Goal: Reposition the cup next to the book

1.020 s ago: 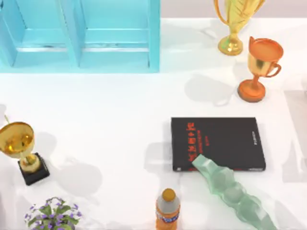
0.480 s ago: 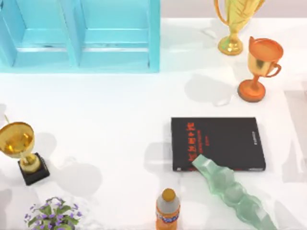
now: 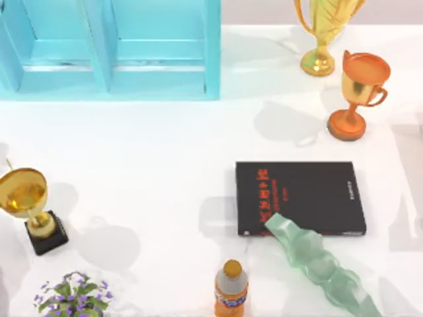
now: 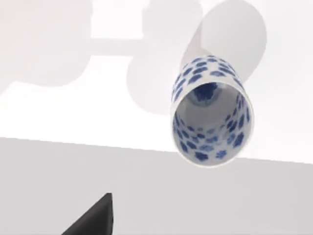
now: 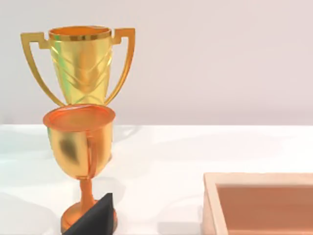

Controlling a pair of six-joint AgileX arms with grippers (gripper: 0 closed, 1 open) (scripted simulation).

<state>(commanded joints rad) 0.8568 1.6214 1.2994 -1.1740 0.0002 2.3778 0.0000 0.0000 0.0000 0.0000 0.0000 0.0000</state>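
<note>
Cup (image 4: 211,111): white with blue spots, seen from the left wrist camera, standing on the white table with its mouth facing the camera.
Book (image 3: 299,197): black, lying flat on the white table (image 3: 165,152), right of the middle.
Green wavy thing (image 3: 317,264): its tip lies on the book's near edge.
Bottle (image 3: 230,288): orange, near the book's near left corner.
Orange trophy (image 3: 359,92): behind the book.
Gold trophy (image 3: 28,205): far left of the book.
Fingers: I cannot tell for either arm.

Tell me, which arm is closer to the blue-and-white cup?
Left. Its wrist camera sees the cup close in front; the right arm's wrist camera faces the orange trophy and gold trophy at the far right of the table.
</note>
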